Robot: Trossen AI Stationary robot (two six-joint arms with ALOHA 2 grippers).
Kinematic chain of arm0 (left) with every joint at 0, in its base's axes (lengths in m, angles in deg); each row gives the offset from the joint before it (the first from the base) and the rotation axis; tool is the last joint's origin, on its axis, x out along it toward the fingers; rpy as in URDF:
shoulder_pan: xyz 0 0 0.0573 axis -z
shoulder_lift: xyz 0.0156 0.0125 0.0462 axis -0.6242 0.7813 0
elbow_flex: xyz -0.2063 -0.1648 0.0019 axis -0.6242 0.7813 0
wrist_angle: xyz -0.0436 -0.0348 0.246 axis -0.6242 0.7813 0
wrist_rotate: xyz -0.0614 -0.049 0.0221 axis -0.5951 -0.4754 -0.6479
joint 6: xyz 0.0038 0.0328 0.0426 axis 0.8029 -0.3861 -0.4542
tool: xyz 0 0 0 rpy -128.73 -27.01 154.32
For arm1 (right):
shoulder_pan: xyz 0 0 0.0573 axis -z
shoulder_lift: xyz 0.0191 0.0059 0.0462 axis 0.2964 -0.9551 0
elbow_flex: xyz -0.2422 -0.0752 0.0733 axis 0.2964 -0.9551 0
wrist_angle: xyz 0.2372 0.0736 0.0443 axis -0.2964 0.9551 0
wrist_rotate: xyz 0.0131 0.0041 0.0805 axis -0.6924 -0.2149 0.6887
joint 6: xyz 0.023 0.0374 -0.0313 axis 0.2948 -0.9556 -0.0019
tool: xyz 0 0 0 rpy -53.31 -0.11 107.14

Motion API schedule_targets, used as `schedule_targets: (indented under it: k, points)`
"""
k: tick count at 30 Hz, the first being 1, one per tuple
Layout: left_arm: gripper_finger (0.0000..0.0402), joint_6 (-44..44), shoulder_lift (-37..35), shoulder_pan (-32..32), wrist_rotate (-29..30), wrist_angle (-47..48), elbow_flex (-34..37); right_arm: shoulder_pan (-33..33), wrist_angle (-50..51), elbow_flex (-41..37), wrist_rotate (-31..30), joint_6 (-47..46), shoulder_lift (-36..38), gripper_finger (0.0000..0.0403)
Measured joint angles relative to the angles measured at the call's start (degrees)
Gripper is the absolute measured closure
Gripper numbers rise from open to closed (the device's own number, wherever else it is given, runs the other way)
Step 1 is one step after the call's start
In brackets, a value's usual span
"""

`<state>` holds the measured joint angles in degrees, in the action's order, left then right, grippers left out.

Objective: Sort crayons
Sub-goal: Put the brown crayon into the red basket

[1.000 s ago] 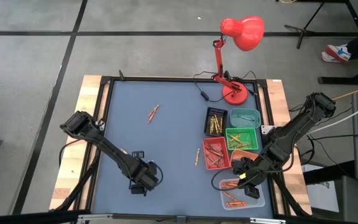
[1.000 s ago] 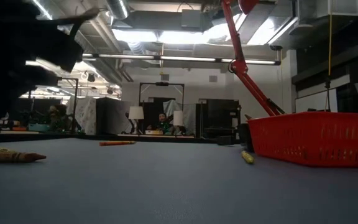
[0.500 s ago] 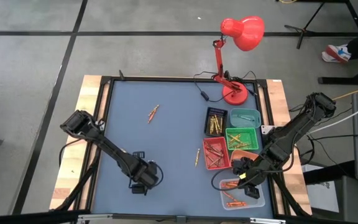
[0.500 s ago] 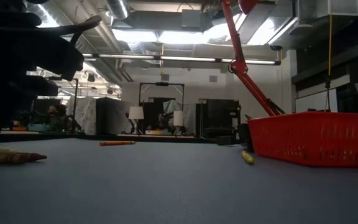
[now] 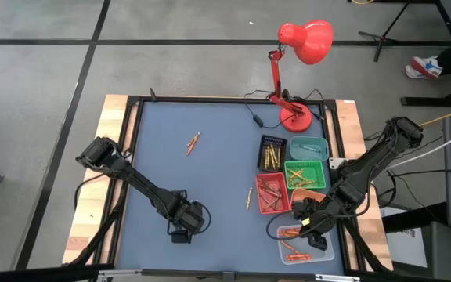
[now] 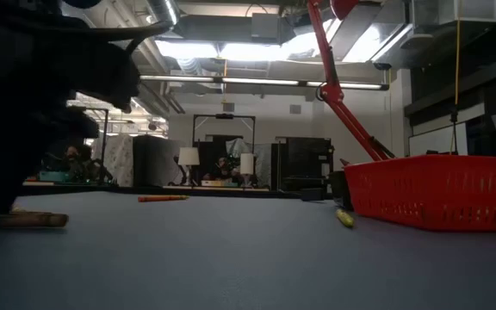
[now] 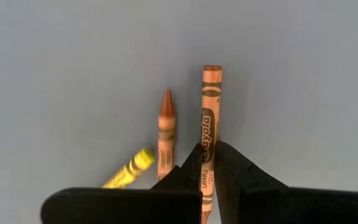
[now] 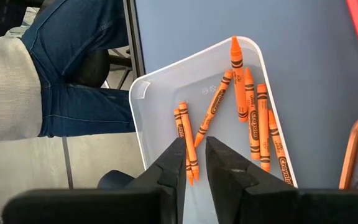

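Most paper-wrapped wax crayons (image 5: 271, 193) already fill the small plastic trays (image 5: 304, 174), while the left gripper (image 7: 207, 163) has its jaws shut right at one orange crayon (image 7: 209, 127), two more lying just beside them; the right gripper (image 8: 196, 163) hangs slightly parted, empty, over the clear tray (image 8: 160, 98).

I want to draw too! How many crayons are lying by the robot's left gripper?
3: a long orange wax crayon right at the left gripper, a darker orange one beside it, a yellow one partly hidden.
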<state>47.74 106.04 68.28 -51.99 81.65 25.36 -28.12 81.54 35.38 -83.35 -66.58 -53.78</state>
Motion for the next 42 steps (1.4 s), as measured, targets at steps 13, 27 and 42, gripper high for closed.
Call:
schedule_targets:
  k: [13,27,42]
  points:
    - [0.0398,-5.92,0.37,-4.60,1.77,-17.01,-2.33,0.00,0.00,0.00,-0.01,0.01,0.00,0.0343]
    - [0.0399,-25.80,0.89,-14.98,13.74,-69.82,-2.47,0.00,-0.33,0.00,-2.14,0.13,0.00,0.0343]
    - [0.0357,-23.63,8.43,-19.48,14.70,-84.97,-2.47,0.00,-0.44,-0.04,-3.08,0.11,-0.02,0.0343]
